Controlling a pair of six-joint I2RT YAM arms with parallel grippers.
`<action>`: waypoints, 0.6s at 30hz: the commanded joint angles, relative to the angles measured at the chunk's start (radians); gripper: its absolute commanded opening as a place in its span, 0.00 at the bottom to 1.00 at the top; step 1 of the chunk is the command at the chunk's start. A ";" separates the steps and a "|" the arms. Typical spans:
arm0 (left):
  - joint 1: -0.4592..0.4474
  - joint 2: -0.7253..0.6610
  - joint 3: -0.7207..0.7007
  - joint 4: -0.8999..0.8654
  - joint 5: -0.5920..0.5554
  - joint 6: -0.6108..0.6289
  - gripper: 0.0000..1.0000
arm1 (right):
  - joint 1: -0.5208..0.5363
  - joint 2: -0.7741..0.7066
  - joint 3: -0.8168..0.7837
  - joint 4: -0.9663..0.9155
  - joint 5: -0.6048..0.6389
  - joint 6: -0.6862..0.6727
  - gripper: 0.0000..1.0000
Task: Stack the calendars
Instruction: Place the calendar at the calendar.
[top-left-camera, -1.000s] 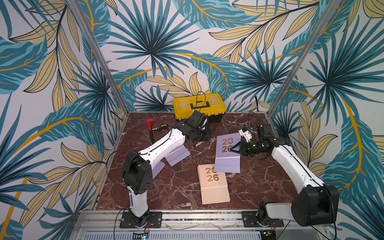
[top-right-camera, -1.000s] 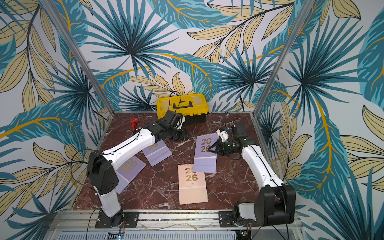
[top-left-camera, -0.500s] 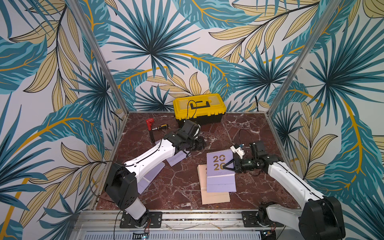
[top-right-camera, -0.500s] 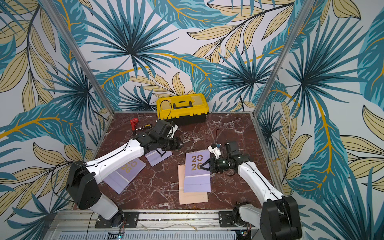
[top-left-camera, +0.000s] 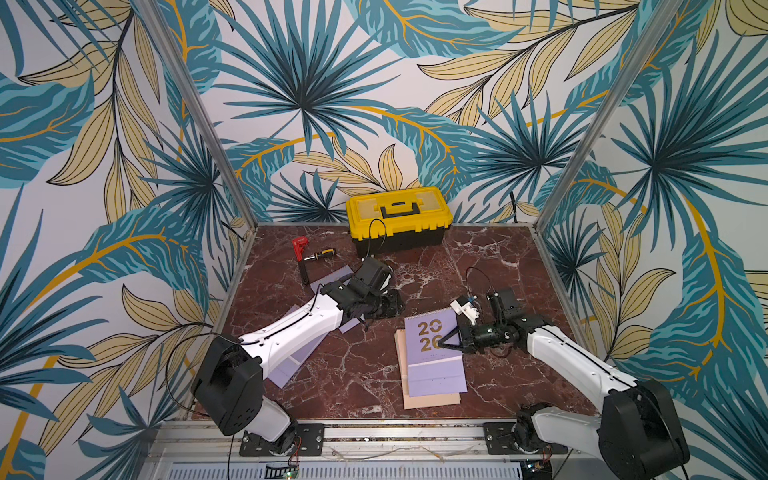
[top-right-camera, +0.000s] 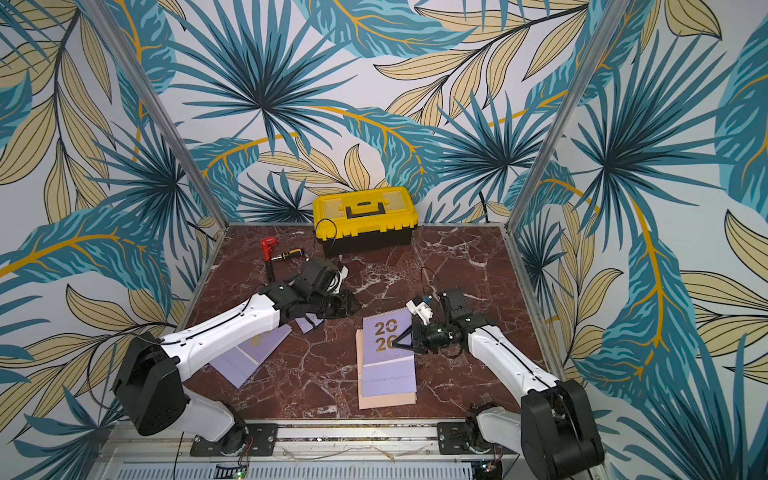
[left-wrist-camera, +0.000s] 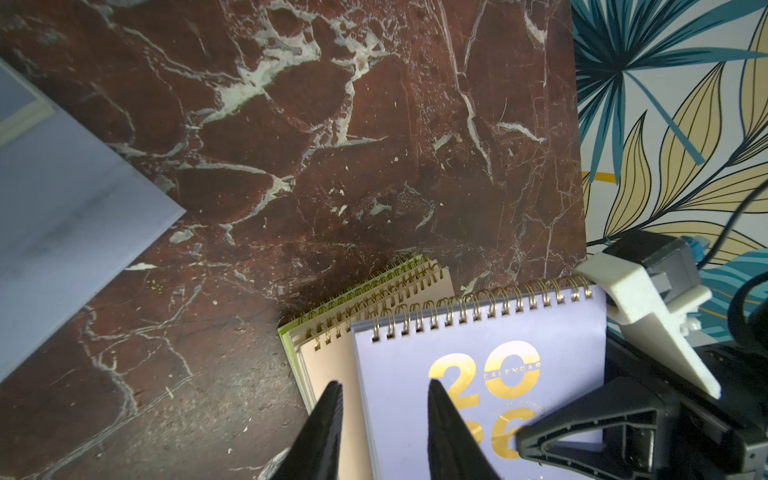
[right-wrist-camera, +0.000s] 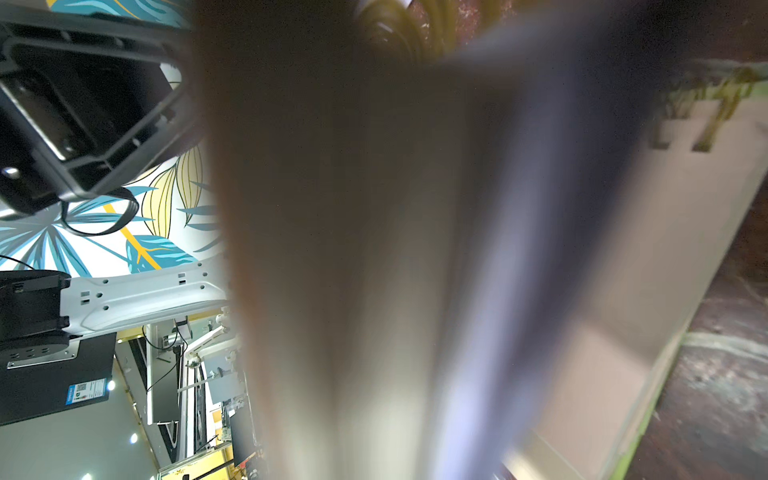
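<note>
- I am clamping the right gripper (top-left-camera: 448, 338) on the side edge of the lavender calendar (top-left-camera: 432, 365), which is lying over the peach calendar (top-left-camera: 430, 401).
- I am aiming to square its spiral with the peach calendar's before releasing.
- The left gripper (left-wrist-camera: 384, 388) is hanging near the peach calendar, jaws parted and empty.

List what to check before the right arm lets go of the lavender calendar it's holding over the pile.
1. Right gripper shut on the lavender calendar: ok.
2. Lavender calendar over the peach calendar: ok.
3. Edges lined up: not ok; peach shows along the near side and the side toward the left arm.
4. Lavender calendar resting flat on the pile: cannot tell.
5. Left gripper open, empty, apart from the pile: ok.
6. All calendars gathered: not ok; a loose calendar lies under the left arm.
</note>
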 joint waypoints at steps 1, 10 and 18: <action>-0.011 -0.029 -0.030 0.026 -0.011 -0.018 0.36 | 0.022 0.025 -0.021 0.086 -0.048 0.020 0.00; -0.021 -0.052 -0.101 0.038 -0.018 -0.048 0.40 | 0.040 0.083 -0.051 0.161 -0.056 0.033 0.00; -0.021 -0.042 -0.129 0.050 -0.012 -0.058 0.43 | 0.044 0.144 -0.035 0.083 0.022 -0.014 0.16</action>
